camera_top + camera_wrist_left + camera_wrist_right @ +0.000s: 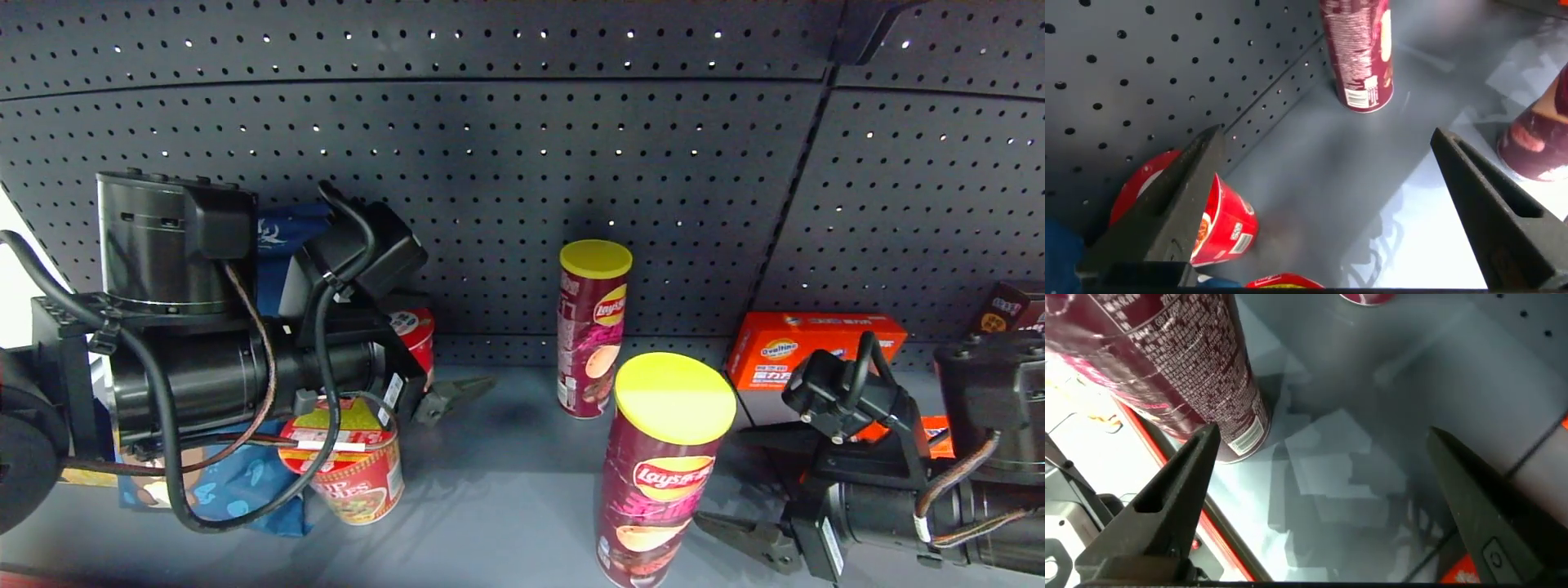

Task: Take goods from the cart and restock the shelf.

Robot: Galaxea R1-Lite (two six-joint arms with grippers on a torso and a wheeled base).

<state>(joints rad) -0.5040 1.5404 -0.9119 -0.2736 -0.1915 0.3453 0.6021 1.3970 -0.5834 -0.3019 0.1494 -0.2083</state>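
Observation:
Two maroon chip cans with yellow lids stand on the grey shelf [506, 490]: the front chip can [660, 474] near the shelf edge and the back chip can [593, 327] by the pegboard. My right gripper [739, 490] hovers open just right of the front chip can [1184, 359], which stands off one fingertip [1176, 498], with nothing between the fingers. My left gripper [437, 384] is open low over the shelf. One of its fingers [1180, 216] is next to a red cup noodle [1221, 224] at the back, and the back chip can [1360, 53] stands farther ahead.
A second cup noodle [353, 469] and a blue bag [220, 494] lie under my left arm. An orange box [816, 347] and a brown box [1012, 306] sit at the back right. The shelf's red front edge [1167, 449] runs beside the front can. Bare shelf lies between the cans and the cups.

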